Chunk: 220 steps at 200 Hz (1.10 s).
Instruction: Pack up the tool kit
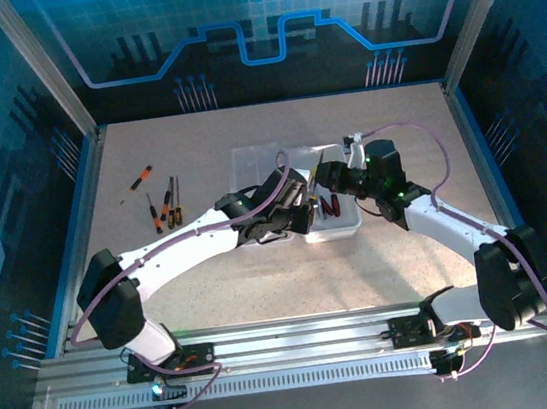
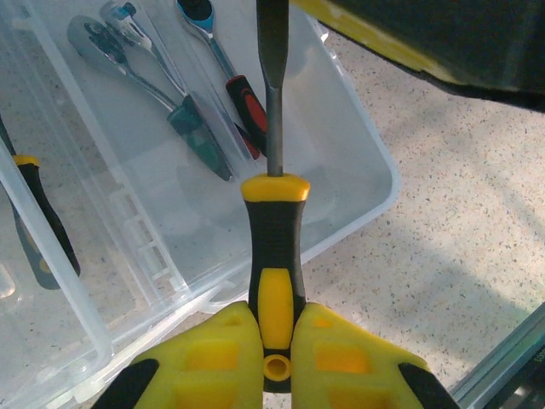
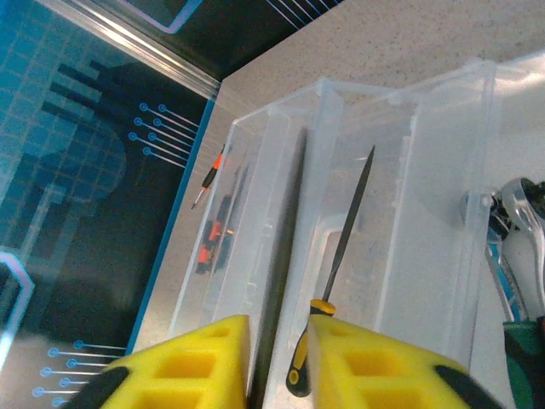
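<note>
Two grippers meet on one screwdriver above the open clear case. The left gripper is clenched on the black-and-yellow handle, so the tool's long axis runs straight out from those fingers, blade pointing away. The right gripper straddles the bare shaft further along; a sliver of gap shows on one side, so we cannot tell whether it pinches or merely brackets it. The case lies directly beneath, with wrenches in its tray, and the shaft seems to us to cross them at a slant. We judge the coming move to hinge on turning that axis to match and lowering it, with the right arm best placed. A few loose screwdrivers lie well apart on the table, nearer the left arm.
</note>
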Each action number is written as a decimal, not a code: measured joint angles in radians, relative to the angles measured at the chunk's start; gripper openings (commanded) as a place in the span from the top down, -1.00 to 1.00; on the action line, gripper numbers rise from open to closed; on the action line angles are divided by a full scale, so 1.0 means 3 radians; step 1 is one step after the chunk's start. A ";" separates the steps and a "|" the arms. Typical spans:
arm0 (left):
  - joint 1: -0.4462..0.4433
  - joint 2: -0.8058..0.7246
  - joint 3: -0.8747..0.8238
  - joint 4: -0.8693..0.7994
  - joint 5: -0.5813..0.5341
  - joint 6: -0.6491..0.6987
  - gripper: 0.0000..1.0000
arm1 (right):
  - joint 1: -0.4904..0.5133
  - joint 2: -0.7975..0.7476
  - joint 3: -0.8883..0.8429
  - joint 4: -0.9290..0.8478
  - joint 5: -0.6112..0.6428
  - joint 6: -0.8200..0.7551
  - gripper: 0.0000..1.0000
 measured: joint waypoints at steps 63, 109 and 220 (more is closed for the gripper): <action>-0.0006 0.0001 0.0000 0.0001 -0.0001 -0.0006 -0.19 | 0.0020 -0.0003 -0.0001 0.0134 -0.0046 0.0095 0.95; 0.0046 -0.0298 -0.0027 -0.0017 -0.0225 0.0079 -0.60 | -0.0069 -0.0008 -0.0001 0.0100 -0.0011 0.0045 0.95; 0.1021 -0.1597 -0.1086 -0.0046 -0.0891 -0.0546 -0.97 | 0.0038 0.1179 0.0661 0.0195 -0.0130 0.0060 0.93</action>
